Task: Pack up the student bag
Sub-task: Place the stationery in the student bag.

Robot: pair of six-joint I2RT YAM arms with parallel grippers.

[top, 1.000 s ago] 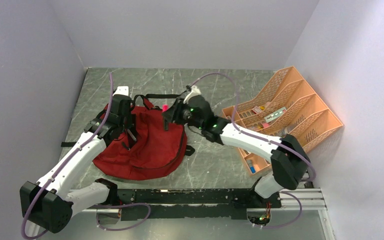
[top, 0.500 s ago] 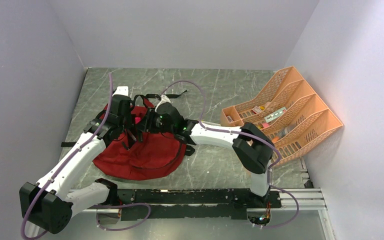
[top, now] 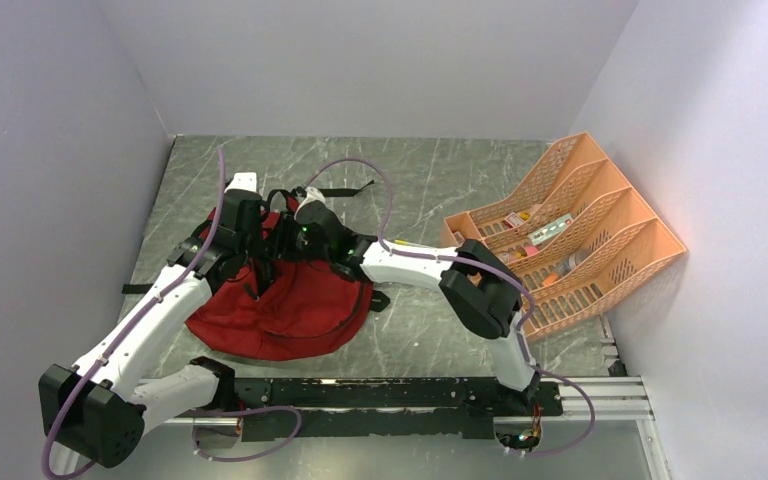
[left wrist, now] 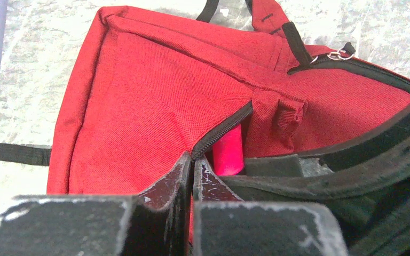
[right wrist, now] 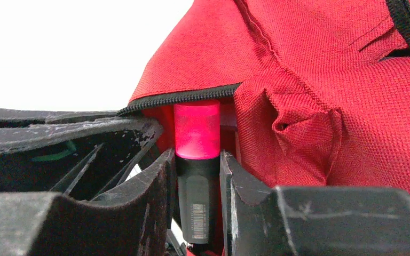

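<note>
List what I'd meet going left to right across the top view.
left arm base → bag → organiser

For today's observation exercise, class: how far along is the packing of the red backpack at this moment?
Done: the dark red fabric backpack is unzipped, its opening edge pinched by the left gripper. In hand: the right gripper holds a pink-capped black marker, its cap poking into the opening. Left: releasing it inside, then the small items in the orange plastic desk organiser, and probably zipping shut.
</note>
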